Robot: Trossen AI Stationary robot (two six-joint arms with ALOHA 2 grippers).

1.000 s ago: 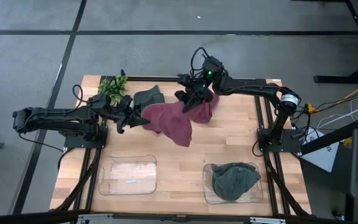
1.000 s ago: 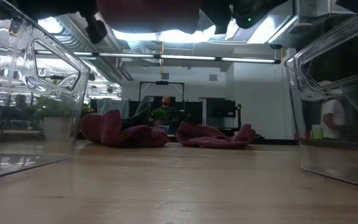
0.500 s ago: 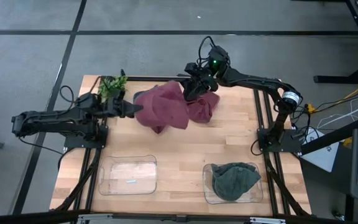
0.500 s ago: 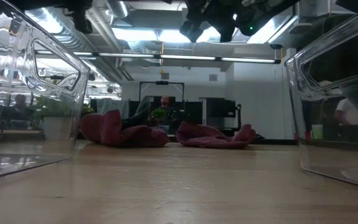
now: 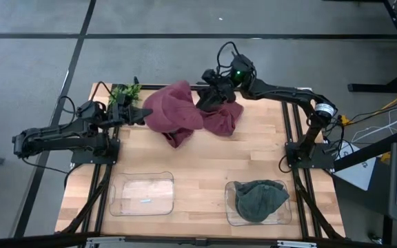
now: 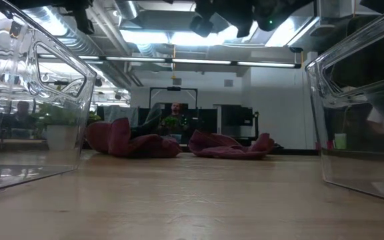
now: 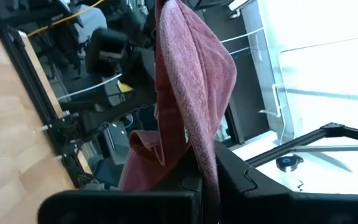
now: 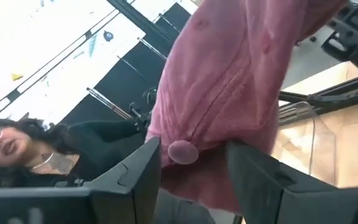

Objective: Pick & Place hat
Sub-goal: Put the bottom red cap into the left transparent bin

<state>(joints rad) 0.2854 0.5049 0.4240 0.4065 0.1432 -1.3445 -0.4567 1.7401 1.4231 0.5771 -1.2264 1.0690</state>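
A maroon knit hat hangs in the air between my two grippers, over the far middle of the table. My left gripper is shut on its left side, and my right gripper is part open around its right side. A second maroon hat lies bunched on the table below the right gripper. The low view shows two maroon heaps on the wood, one to the left and one to the right. A green hat lies in the near right bin. My left gripper pinches a fold of the maroon hat's left side between its two fingers, coming roughly level from the table's left. The cloth stretches away from the fingers and is clear of the table. My right gripper has the hat's right side between its two part-open fingers, coming from the table's right and far side. The hat is lifted clear and sags in loose folds between the two grippers.
A clear bin stands at the near left, with only a small scrap on its floor. The clear bin holding the green hat is at the near right. A small green plant stands at the far left corner. Bare wood lies between the bins.
My left gripper has risen and both grippers have moved toward the far edge, the left still shut on the maroon hat and the right part open around it. The hat had hung long toward the table's middle; it has now been drawn up into a bunched mass and covers the green hat at the far edge. It has left the top of the low view.
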